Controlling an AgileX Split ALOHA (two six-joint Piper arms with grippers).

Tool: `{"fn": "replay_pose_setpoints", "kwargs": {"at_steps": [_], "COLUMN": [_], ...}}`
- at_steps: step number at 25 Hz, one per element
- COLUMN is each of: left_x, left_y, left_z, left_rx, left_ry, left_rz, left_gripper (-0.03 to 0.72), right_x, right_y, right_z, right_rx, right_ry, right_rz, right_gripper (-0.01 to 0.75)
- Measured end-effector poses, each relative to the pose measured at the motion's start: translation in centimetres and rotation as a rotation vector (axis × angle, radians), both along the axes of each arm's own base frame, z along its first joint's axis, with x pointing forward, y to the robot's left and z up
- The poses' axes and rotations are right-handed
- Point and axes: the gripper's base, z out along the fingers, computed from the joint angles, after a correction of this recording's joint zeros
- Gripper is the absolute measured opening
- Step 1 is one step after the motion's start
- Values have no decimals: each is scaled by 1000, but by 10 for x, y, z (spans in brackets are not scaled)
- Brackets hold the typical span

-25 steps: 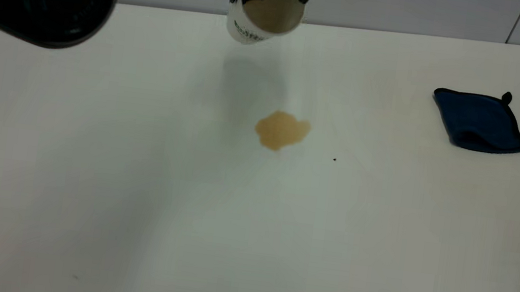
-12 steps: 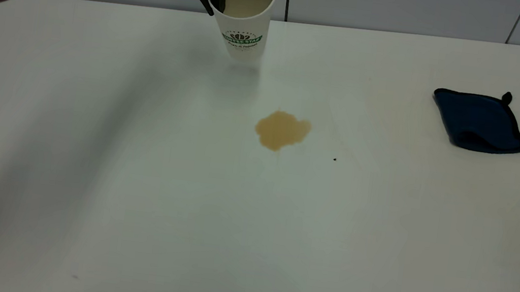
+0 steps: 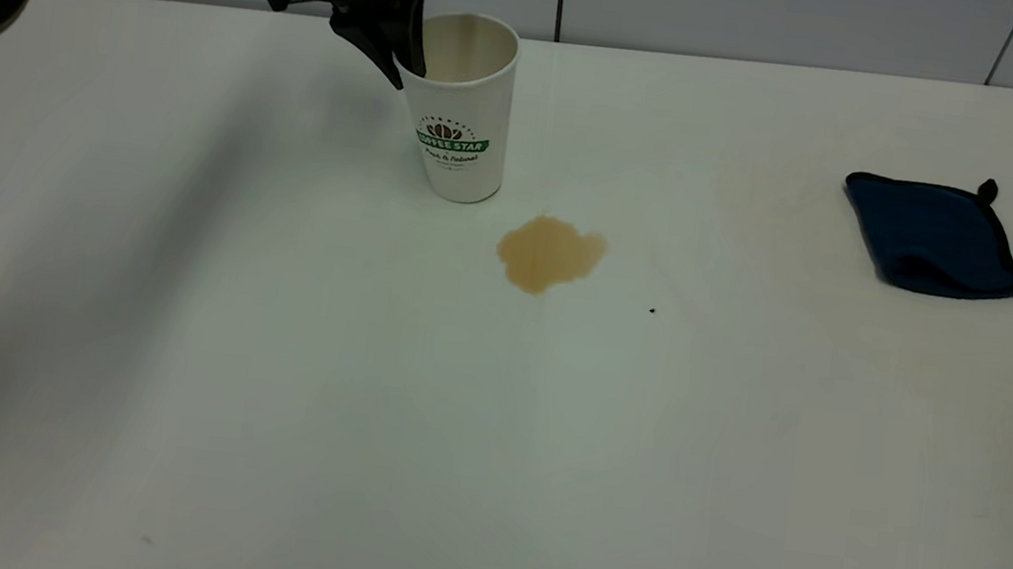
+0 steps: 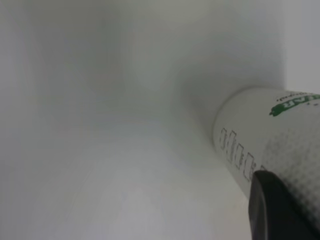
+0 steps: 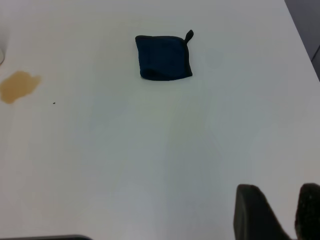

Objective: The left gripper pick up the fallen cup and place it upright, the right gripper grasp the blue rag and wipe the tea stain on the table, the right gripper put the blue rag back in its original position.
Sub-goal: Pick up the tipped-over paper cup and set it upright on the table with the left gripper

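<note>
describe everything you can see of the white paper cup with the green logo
The white dimpled paper cup with a green "Coffee Star" logo band stands upright on the large white table, mouth up, its cream inside showing no liquid. It sits toward the far edge, just beyond and left of the light-brown tea stain, apart from it. The black-clawed left gripper is at its rim, one finger against the outer wall; its other finger is hidden.

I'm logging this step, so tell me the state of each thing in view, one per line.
cup: upright on the table, beside the stain, not on it.
left claw: at the cup's rim, one finger inside; grip unclear.
tea stain: unwiped, a brown puddle.
blue rag: folded, lying untouched, apart from the stain.
right claw: open, holding nothing, away from the rag.
table: white, stained near the cup.
</note>
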Motion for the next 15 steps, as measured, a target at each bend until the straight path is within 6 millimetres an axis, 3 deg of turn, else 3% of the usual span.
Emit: {"fn": "replay_pose_setpoints", "kwargs": {"at_steps": [3, 6, 12, 15], "left_x": [0, -1, 0, 2], "left_y": [-1, -2, -3, -4], "left_z": [0, 0, 4, 19], "left_rx": [-10, -21, -33, -42], "left_ry": [1, 0, -13, -52], "left_rz": [-11, -23, -37, -39], "left_gripper": [129, 231, 565, 671], "right_x": [0, 0, 0, 0], "right_y": [0, 0, 0, 0], "right_z": [0, 0, 0, 0], "right_rx": [0, 0, 0, 0], "right_ry": [0, 0, 0, 0], "right_rz": [0, 0, 0, 0], "right_gripper": [240, 240, 240, 240]}}
